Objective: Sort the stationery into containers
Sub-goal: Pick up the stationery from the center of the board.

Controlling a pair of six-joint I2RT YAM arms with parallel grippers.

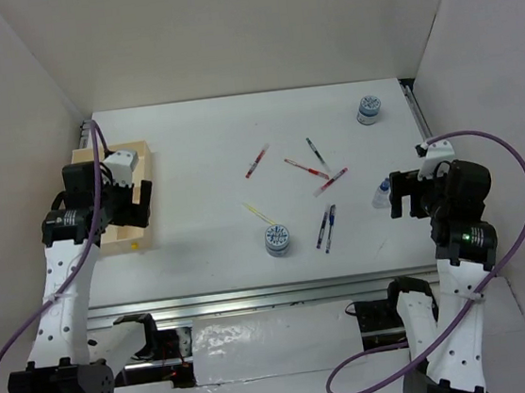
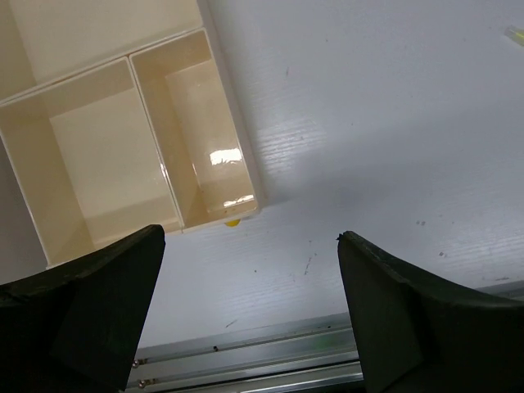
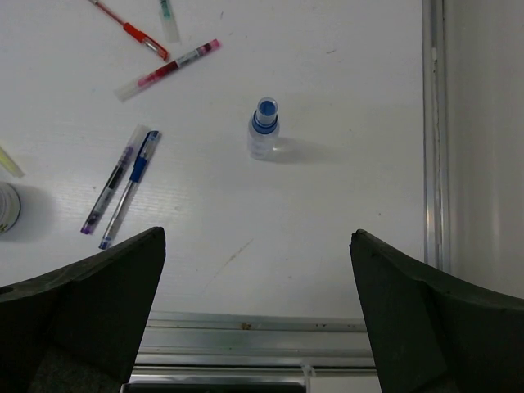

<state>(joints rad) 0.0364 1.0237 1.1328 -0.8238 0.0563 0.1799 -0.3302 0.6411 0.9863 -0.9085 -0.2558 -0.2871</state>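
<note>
Far left, the light-wood tray (image 1: 142, 161) lies on the table (image 1: 208, 132), close to its left edge; the L arm (image 1: 62, 267) reaches over it and hides a big part of it in the top view. In the L wrist view I see two of its compartments side by side; there is also a small yellow spot (image 2: 232, 221) at the tray's near edge, and I cannot tell what it is. The L gripper (image 2: 250, 241) is released, its fingers wide apart w/ nothing between them; it hovers above bare table just beside the tray's corner.

Toward the centre the stationery lies loose on the table, none of it in the tray. First is the yellow pen (image 1: 259, 212), thin and diagonal; near its closer end stands a blue-and-white roll (image 1: 277, 239). Further back lies a red pen (image 1: 257, 160). Next come a dark pen (image 1: 315, 151), a second red pen (image 1: 306, 167) and a clear-bodied red pen (image 1: 331, 181), these three close together. Nearer to me the two dark blue pens (image 1: 330, 227) lie side by side, approx. parallel.

On the right, the small clear bottle (image 3: 264, 131) w/ blue cap stands upright, apart from the pens. The R gripper (image 3: 255, 241) is also spread open and grasps nothing; it hangs over the table on the near side of the bottle, not touching it. A second roll (image 1: 368, 108) sits near the far right corner, well apart from everything else.
</note>
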